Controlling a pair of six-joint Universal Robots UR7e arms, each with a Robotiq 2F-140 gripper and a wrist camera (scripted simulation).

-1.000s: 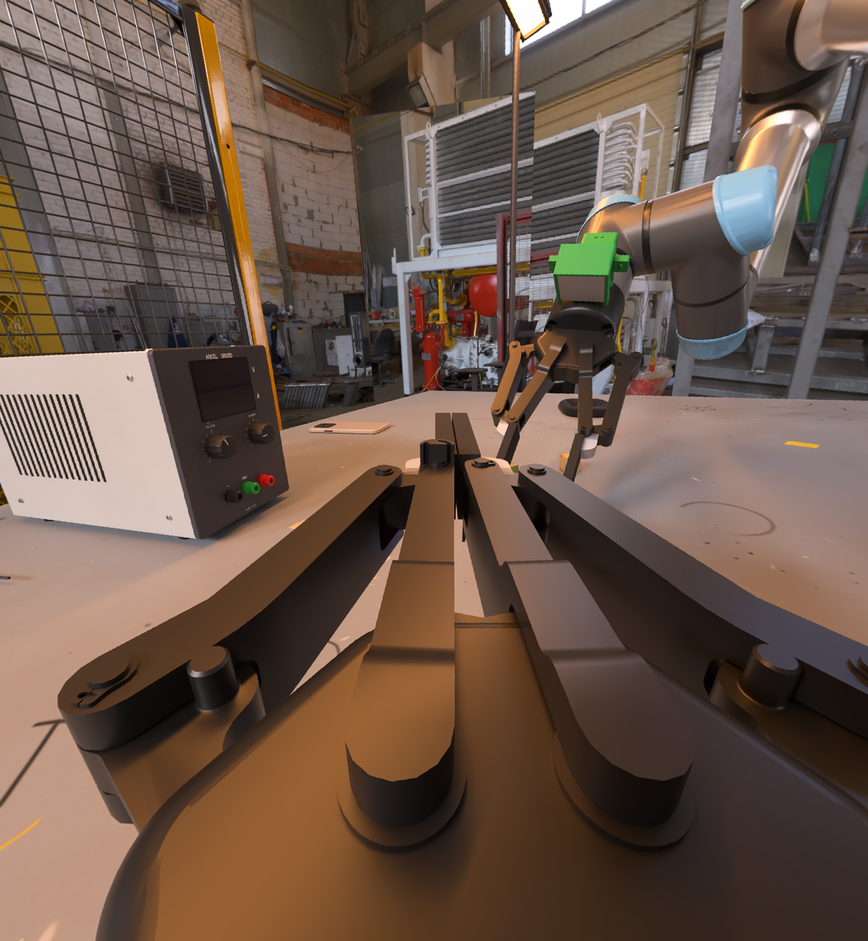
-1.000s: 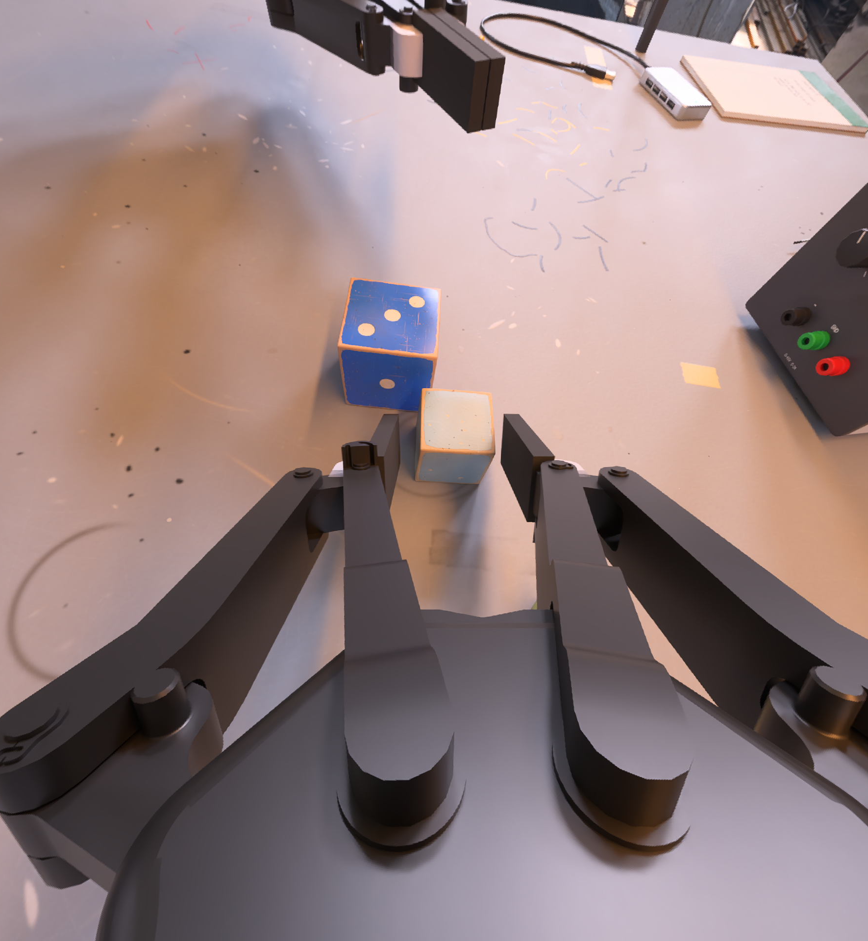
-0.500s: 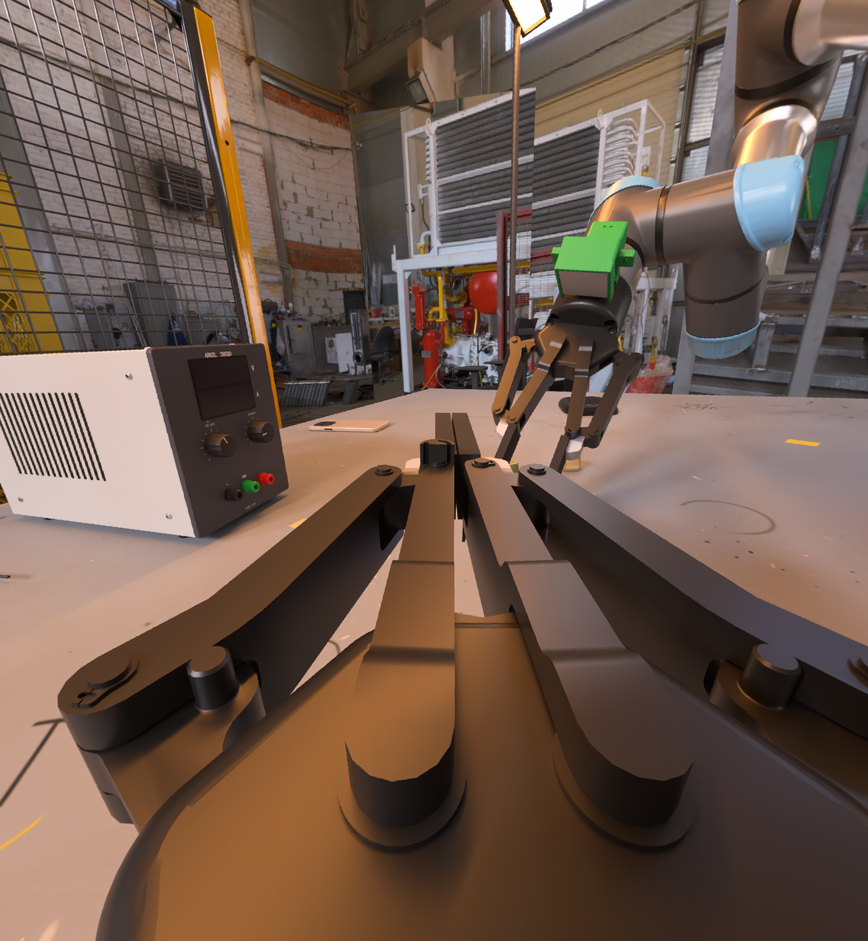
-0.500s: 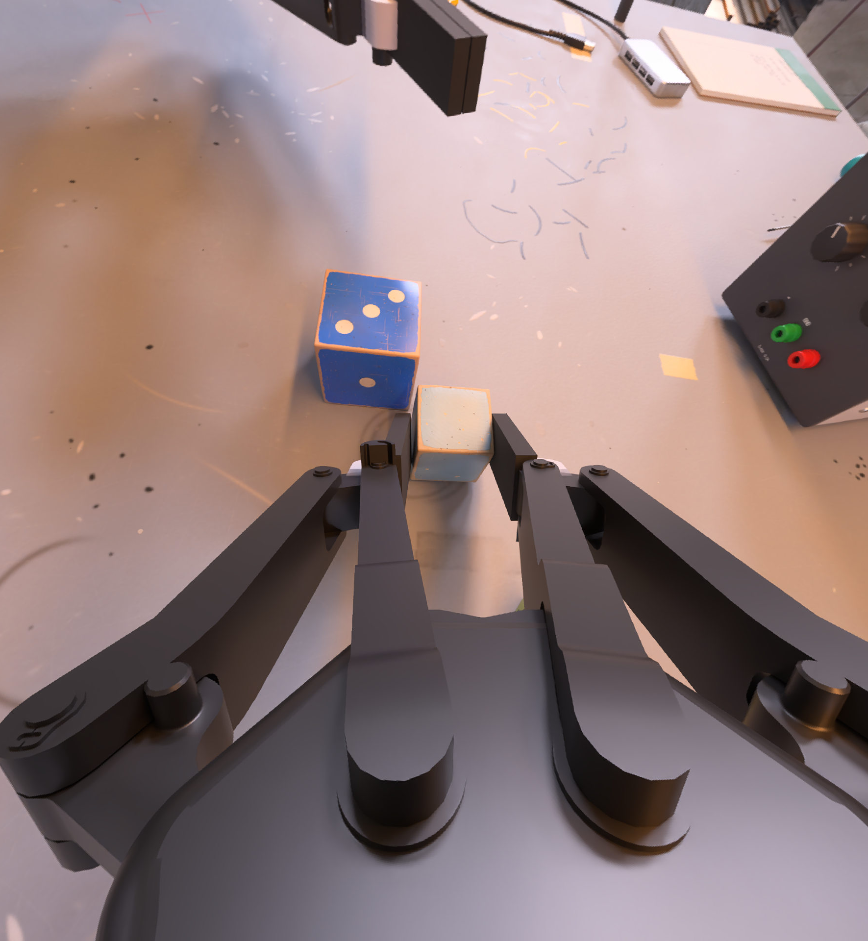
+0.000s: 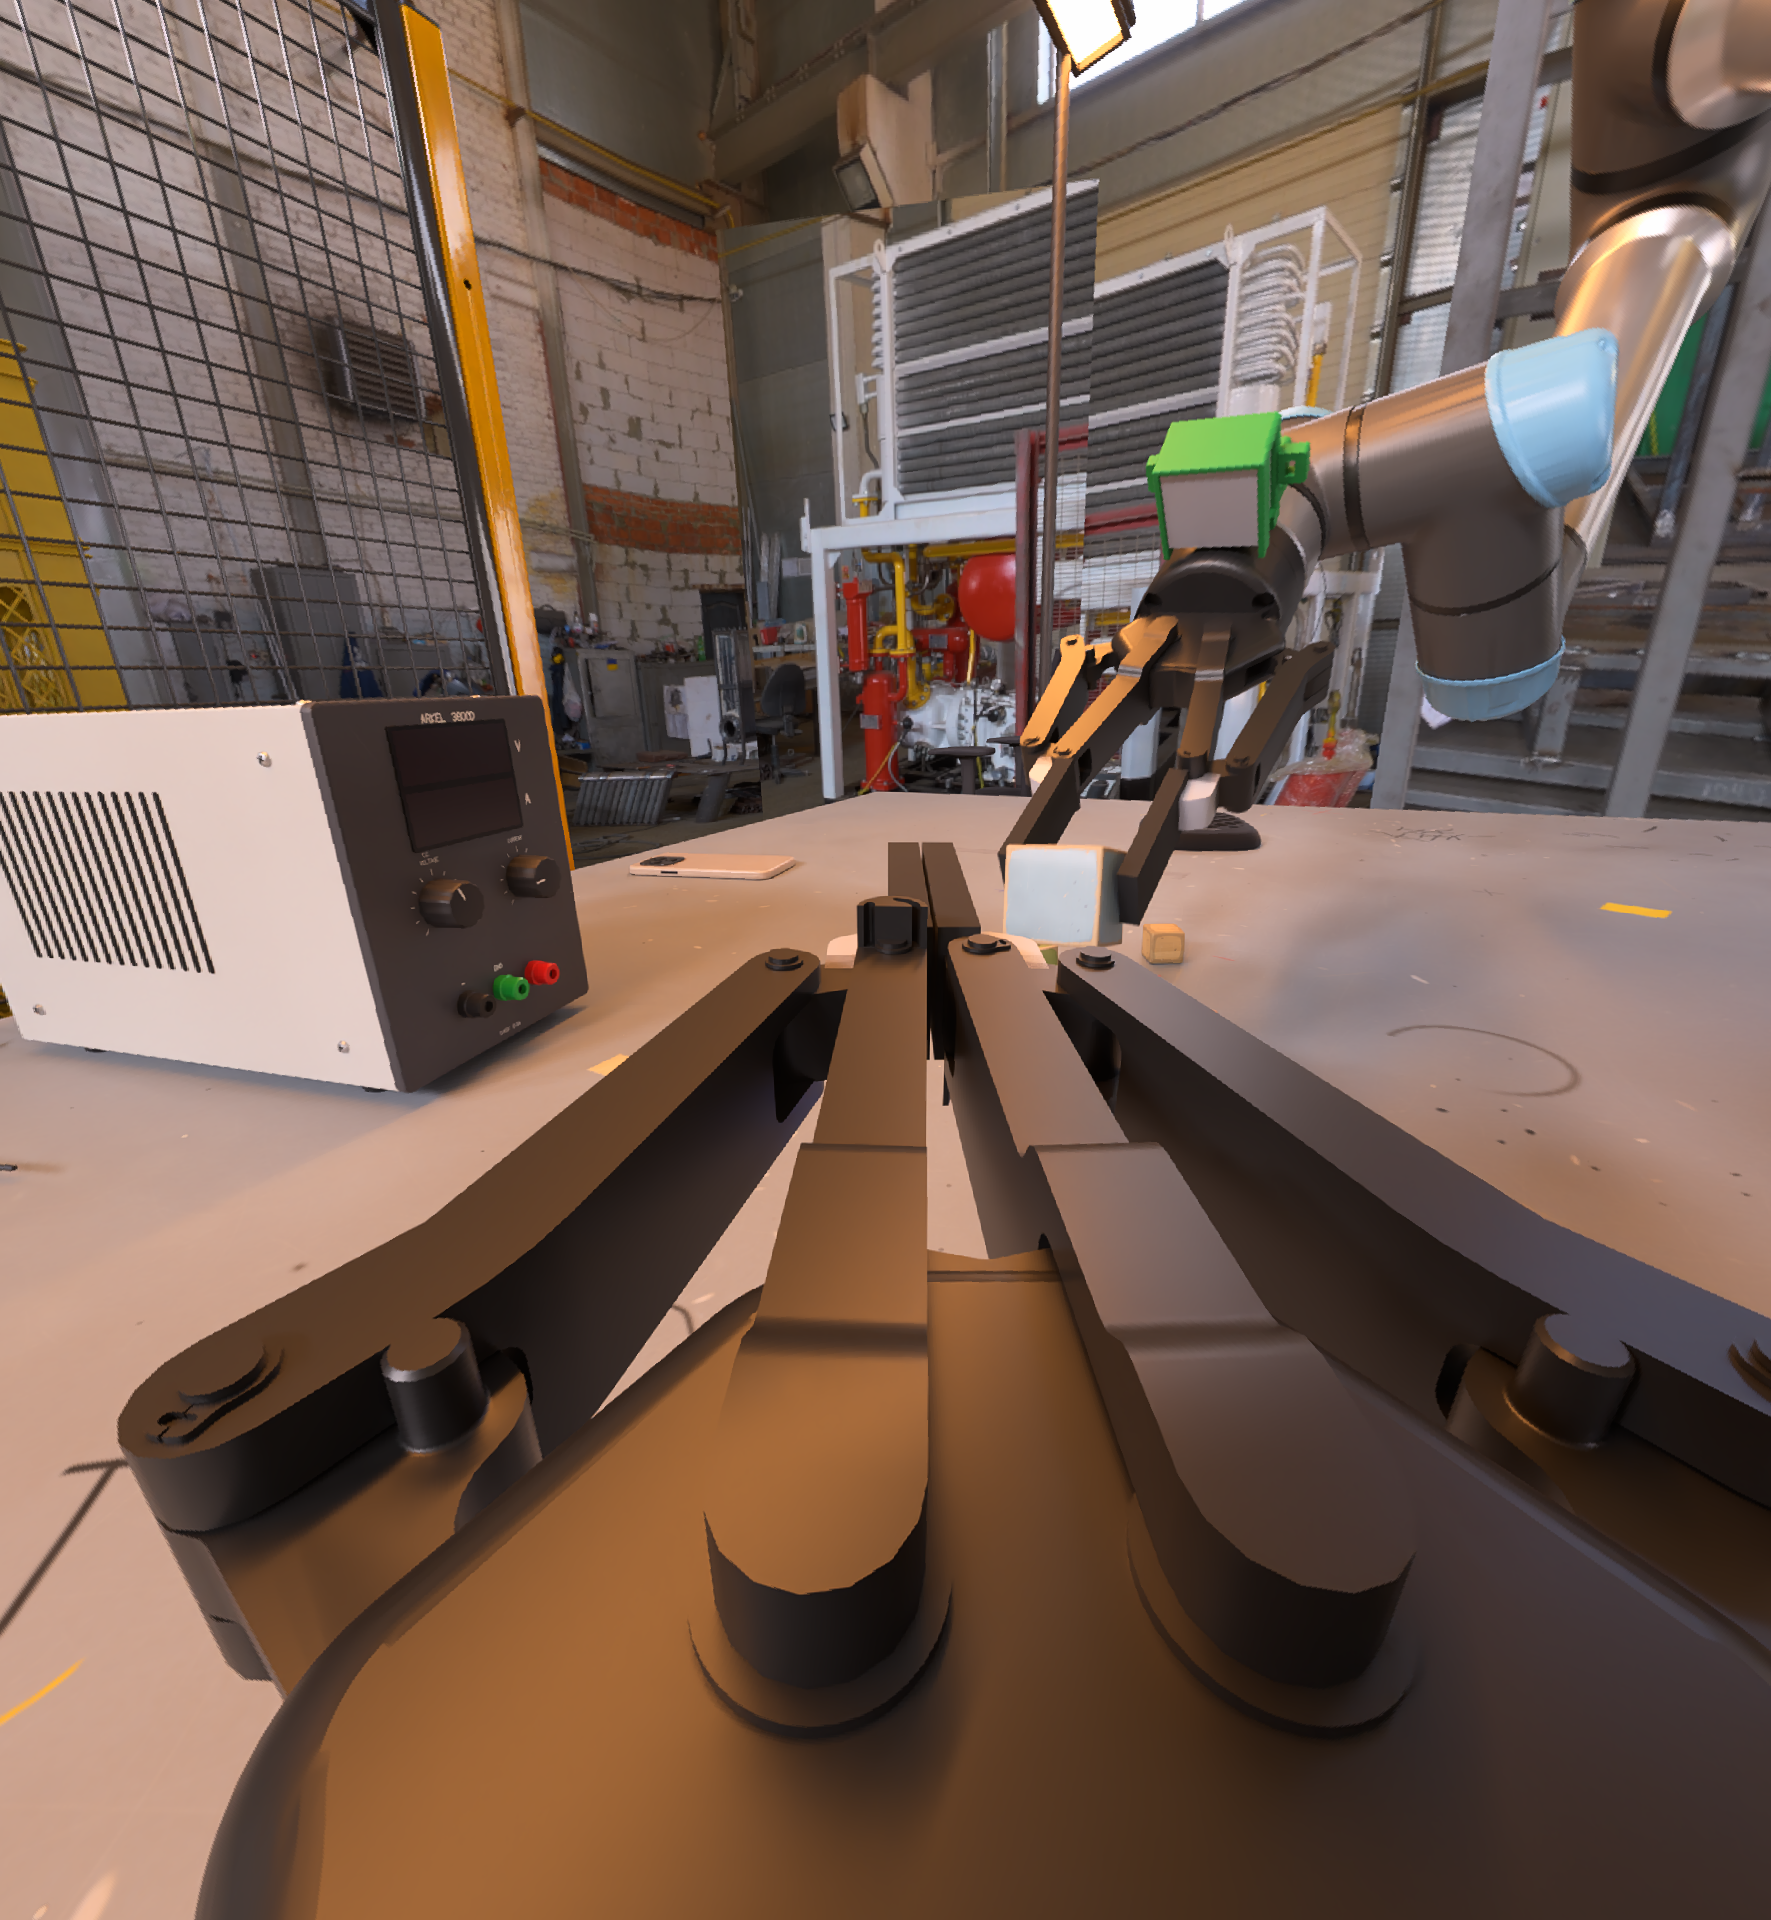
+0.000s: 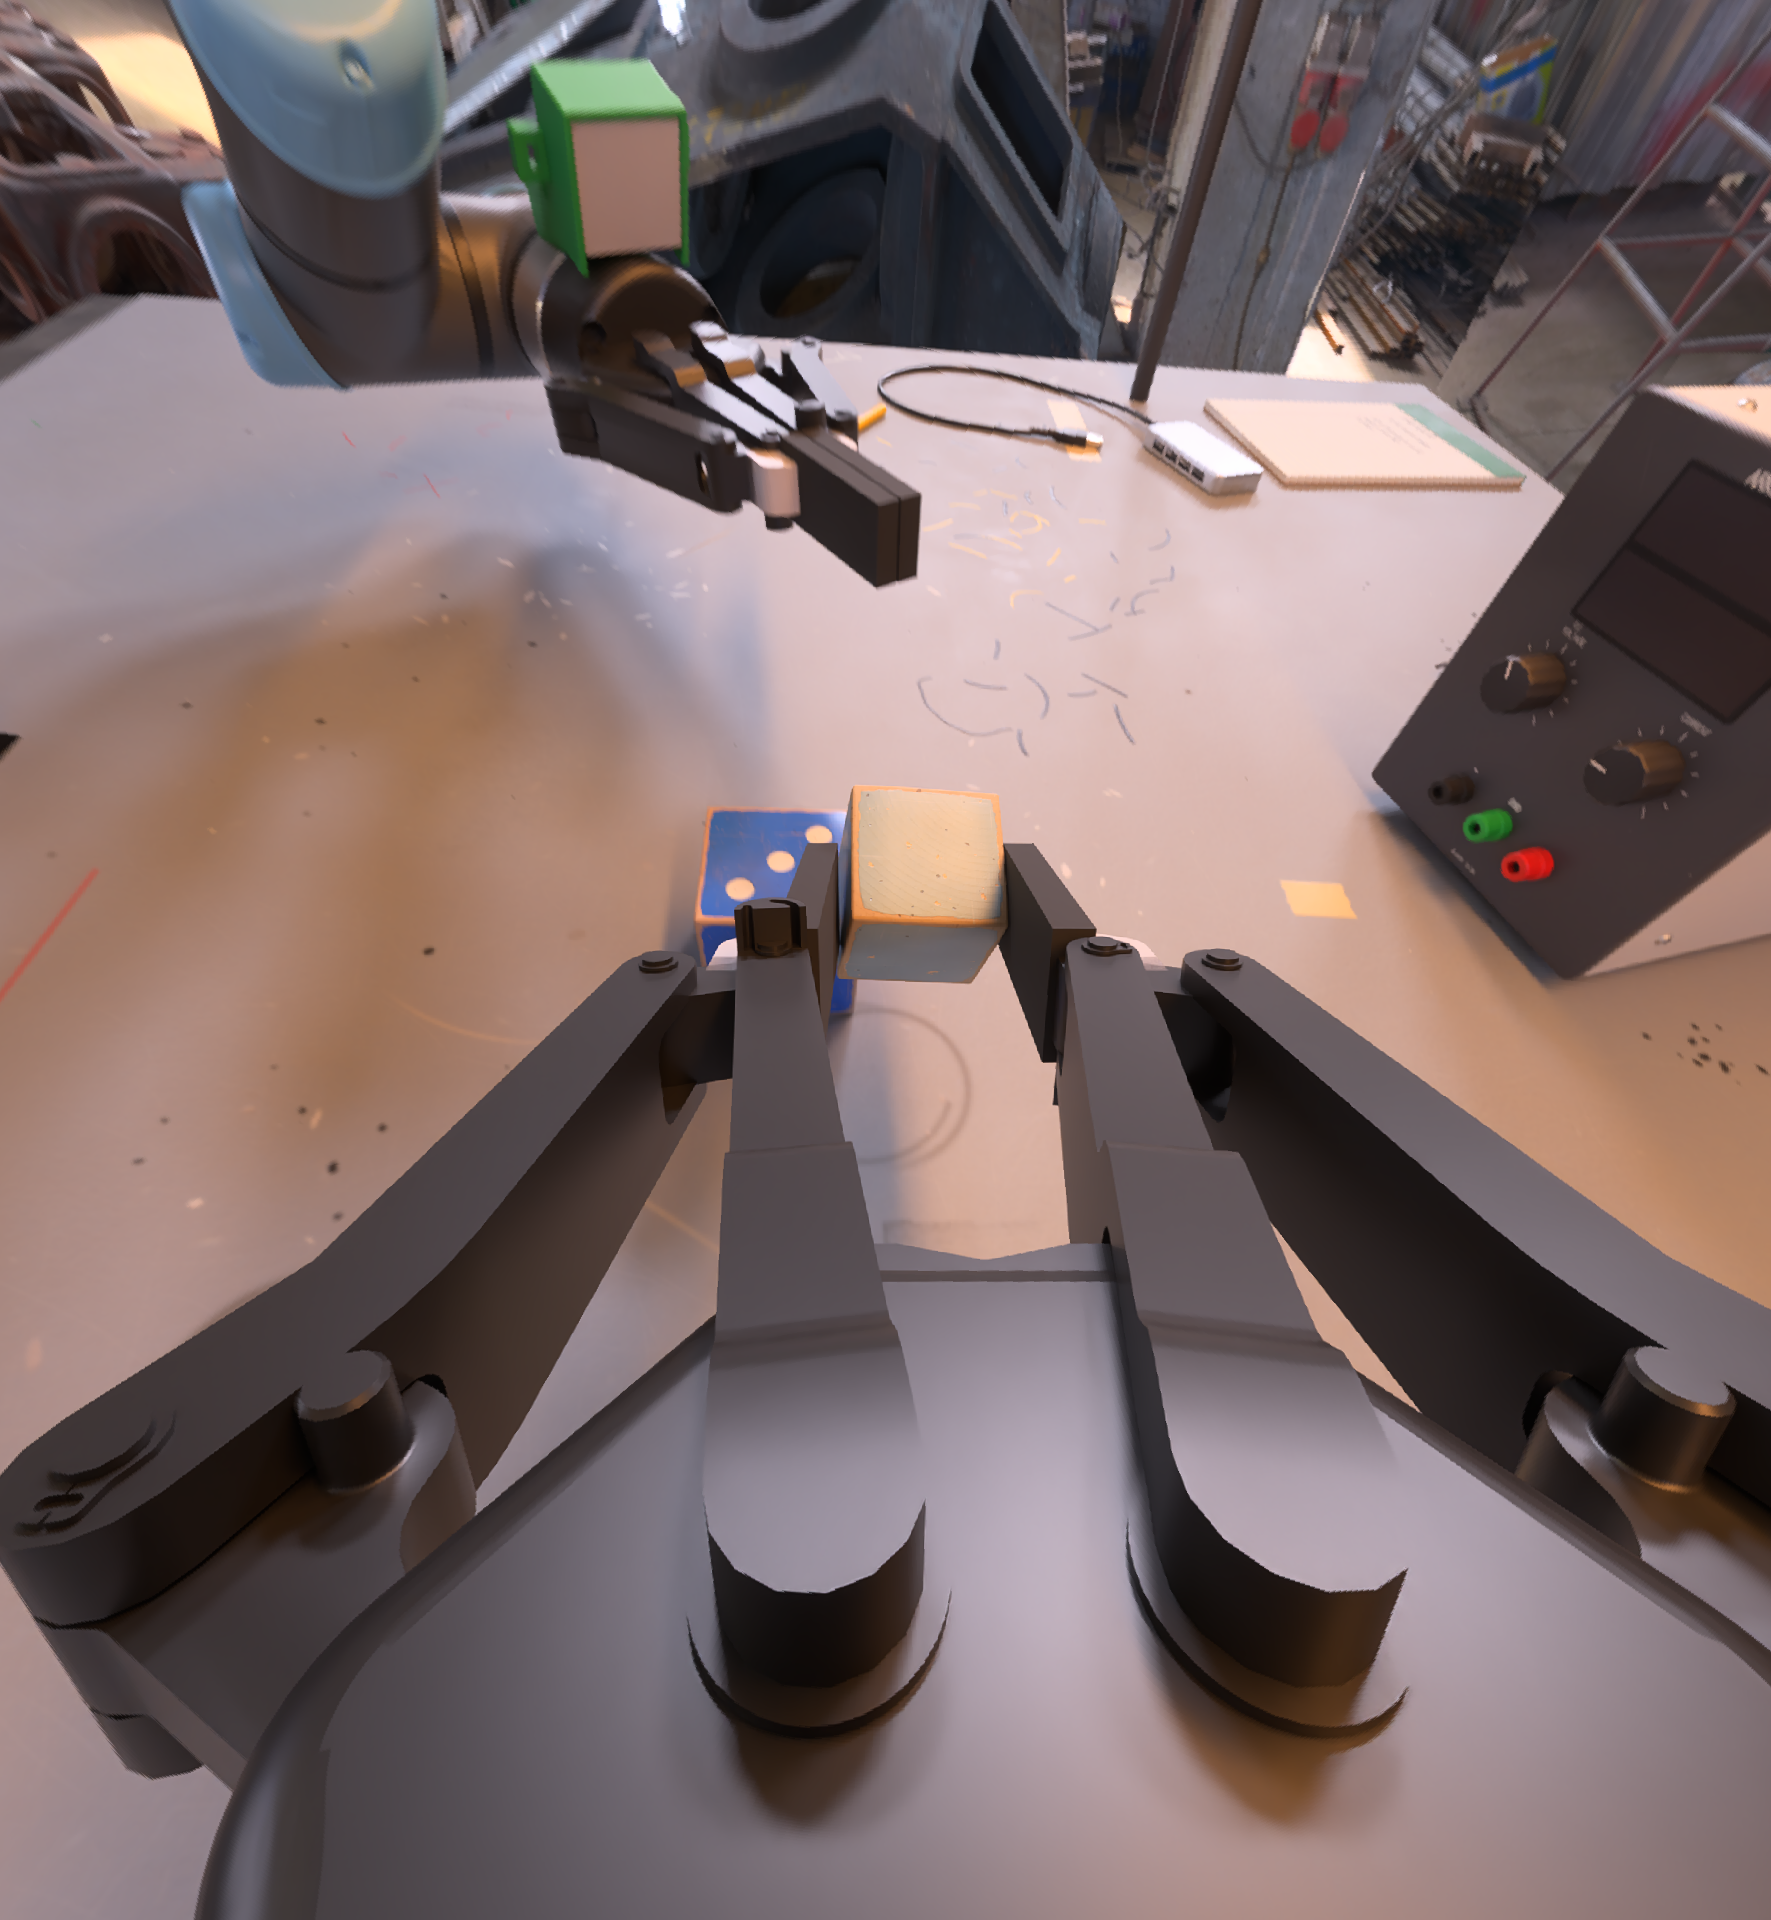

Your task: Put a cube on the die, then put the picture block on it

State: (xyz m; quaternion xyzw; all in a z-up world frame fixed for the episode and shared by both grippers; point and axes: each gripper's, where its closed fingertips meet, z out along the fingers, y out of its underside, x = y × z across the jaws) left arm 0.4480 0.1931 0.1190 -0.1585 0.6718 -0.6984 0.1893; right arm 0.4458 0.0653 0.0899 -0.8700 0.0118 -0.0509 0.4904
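My right gripper (image 6: 920,904) is shut on a pale cube (image 6: 922,873) with orange edges and holds it lifted off the table. The cube also shows in the left wrist view (image 5: 1060,891), between the right gripper's fingers (image 5: 1151,857). A blue die (image 6: 756,873) with white dots sits on the table just left of the held cube, partly hidden by my right gripper's left finger. My left gripper (image 5: 928,883) is shut and empty, hovering above the table; it also shows in the right wrist view (image 6: 876,520). A small tan block (image 5: 1161,943) lies on the table beyond the cube.
A power supply box (image 5: 257,883) with knobs stands at one side of the table; it also shows in the right wrist view (image 6: 1670,707). A phone (image 5: 713,864), a USB hub with cable (image 6: 1203,457) and a notebook (image 6: 1364,445) lie on the table.
My right gripper closed on the pale cube and lifted it off the table next to the die. My left gripper has not moved.
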